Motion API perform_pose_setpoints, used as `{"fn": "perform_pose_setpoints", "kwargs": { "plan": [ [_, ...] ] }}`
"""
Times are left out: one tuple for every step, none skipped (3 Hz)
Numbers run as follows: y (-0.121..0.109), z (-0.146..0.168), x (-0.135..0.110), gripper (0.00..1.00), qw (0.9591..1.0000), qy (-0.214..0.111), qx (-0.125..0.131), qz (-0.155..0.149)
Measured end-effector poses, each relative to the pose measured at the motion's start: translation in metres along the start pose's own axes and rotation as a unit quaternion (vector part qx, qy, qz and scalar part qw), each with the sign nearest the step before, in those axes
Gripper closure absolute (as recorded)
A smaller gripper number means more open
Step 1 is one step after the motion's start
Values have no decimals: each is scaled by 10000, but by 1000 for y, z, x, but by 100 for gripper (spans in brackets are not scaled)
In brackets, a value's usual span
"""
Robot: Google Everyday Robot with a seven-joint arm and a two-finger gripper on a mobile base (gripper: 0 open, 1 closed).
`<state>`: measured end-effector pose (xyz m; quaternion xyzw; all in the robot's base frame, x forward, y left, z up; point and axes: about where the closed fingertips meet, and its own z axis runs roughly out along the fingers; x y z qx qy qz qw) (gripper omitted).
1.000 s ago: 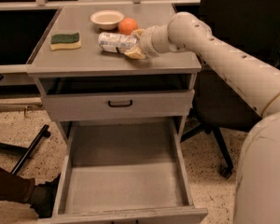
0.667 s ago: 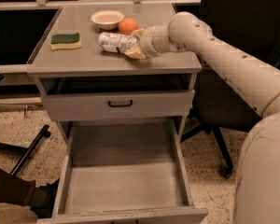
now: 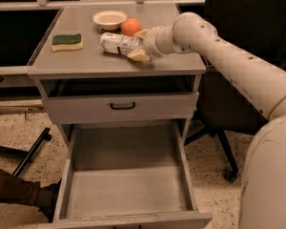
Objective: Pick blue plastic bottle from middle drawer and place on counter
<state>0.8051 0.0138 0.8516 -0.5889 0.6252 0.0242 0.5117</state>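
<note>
The blue plastic bottle lies on its side on the counter, near the middle. My gripper is on the counter at the bottle's right end, with the arm reaching in from the right. The middle drawer is pulled wide open below, and its grey floor holds nothing.
On the counter are a green and yellow sponge at the left, a white bowl at the back and an orange ball just behind the bottle. The top drawer front is closed. A black office chair stands at the right.
</note>
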Motion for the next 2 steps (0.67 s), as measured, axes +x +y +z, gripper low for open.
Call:
{"fn": "perform_pose_setpoints", "kwargs": {
  "plan": [
    [0,0,0,0,10000,0,0,0],
    [0,0,0,0,10000,0,-1,0]
  ]
}}
